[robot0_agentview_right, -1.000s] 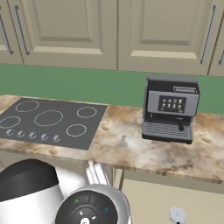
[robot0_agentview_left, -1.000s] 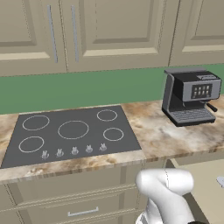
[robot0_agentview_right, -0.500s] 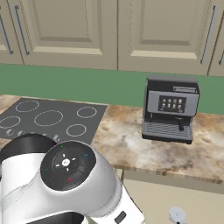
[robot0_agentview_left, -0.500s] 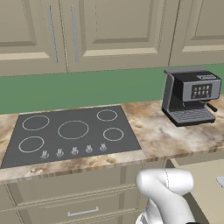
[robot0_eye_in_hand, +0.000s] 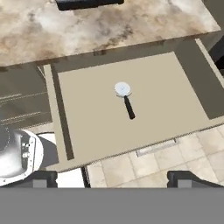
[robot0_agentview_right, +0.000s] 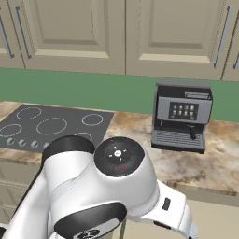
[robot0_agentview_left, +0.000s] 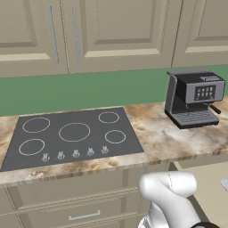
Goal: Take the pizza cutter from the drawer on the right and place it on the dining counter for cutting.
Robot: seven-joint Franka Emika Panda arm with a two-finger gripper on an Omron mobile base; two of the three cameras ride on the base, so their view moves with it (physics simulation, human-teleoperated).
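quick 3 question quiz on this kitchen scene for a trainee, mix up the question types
1. True or false: the drawer is pulled open.
2. What lies inside it? A) a spoon B) the pizza cutter C) a mug
3. Fill in: on the counter, the coffee machine stands to the ___ of the cooktop, seen from the base views.

Key: 1 true; 2 B, alone on the drawer floor, untouched, with the end effector open above it; 3 right.

The premises are a domestic kitchen. Evidence: a black cooktop (robot0_agentview_left: 73, 136) set into a marbled stone counter (robot0_agentview_left: 178, 138), a coffee machine (robot0_agentview_left: 195, 97) standing on that counter, beige wall cabinets (robot0_agentview_left: 120, 31) above a green backsplash (robot0_agentview_left: 89, 91), and a tiled floor (robot0_eye_in_hand: 175, 164).
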